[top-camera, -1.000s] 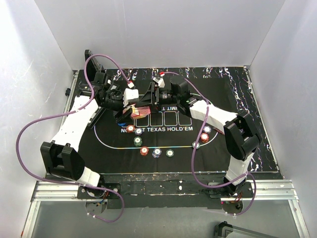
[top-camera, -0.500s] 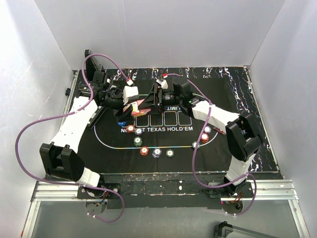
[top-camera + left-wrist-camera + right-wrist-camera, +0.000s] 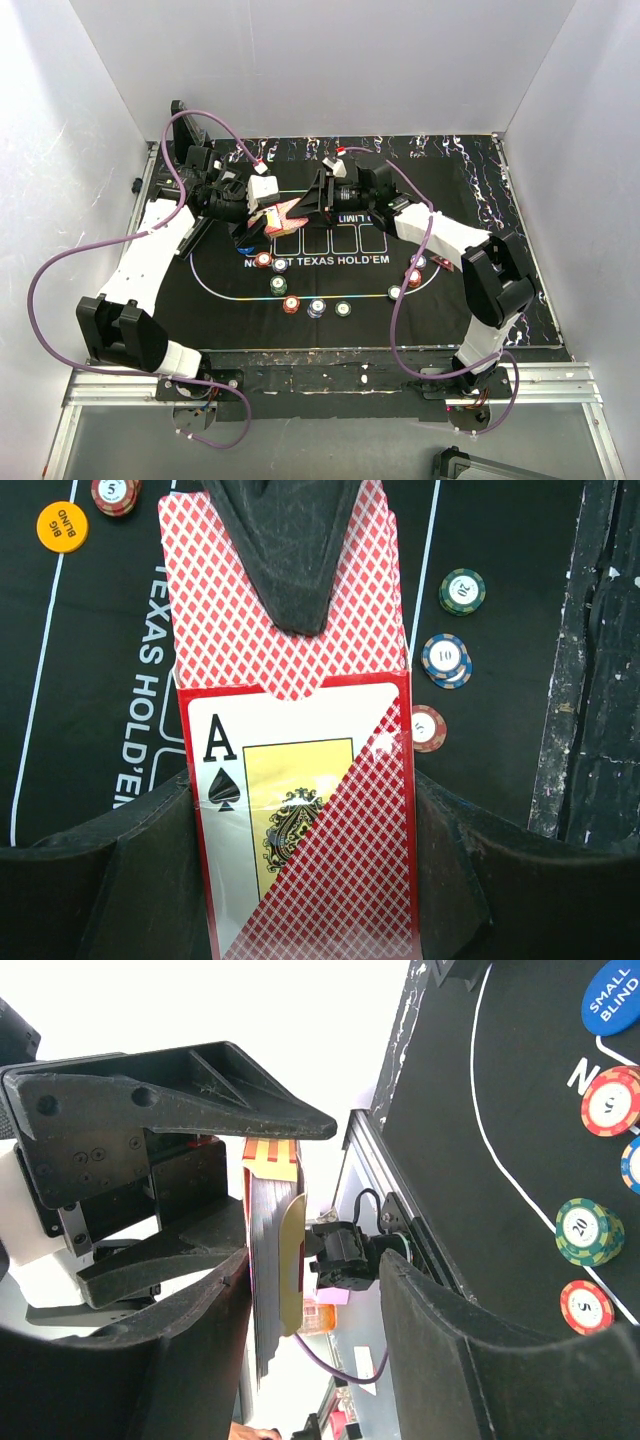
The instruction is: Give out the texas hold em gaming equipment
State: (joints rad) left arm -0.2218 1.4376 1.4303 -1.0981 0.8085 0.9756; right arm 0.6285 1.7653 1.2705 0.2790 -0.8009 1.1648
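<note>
Playing cards point(image 3: 230, 620) half out of their box, held up between both grippers over the mat

The left gripper point(image 3: 300, 865) is clamped on the sides of the card box point(image 3: 300, 810), whose face shows an ace of spades; the red-backed cards stick out of its open end; one finger of the right gripper point(image 3: 315, 1280) lies flat on the back of the top card; seen from the right wrist, the stack is edge-on and close against one of that gripper's fingers while the other stands clear, so its jaws are apart around the cards and not pressed shut; from above, the box hangs over the far middle of the black mat point(image 3: 450, 290); green, blue-white and red chips point(image 3: 446, 660) lie on the mat below, apart from the box; a yellow disc point(image 3: 62, 526) and a blue disc point(image 3: 612, 995) lie there too.
</note>
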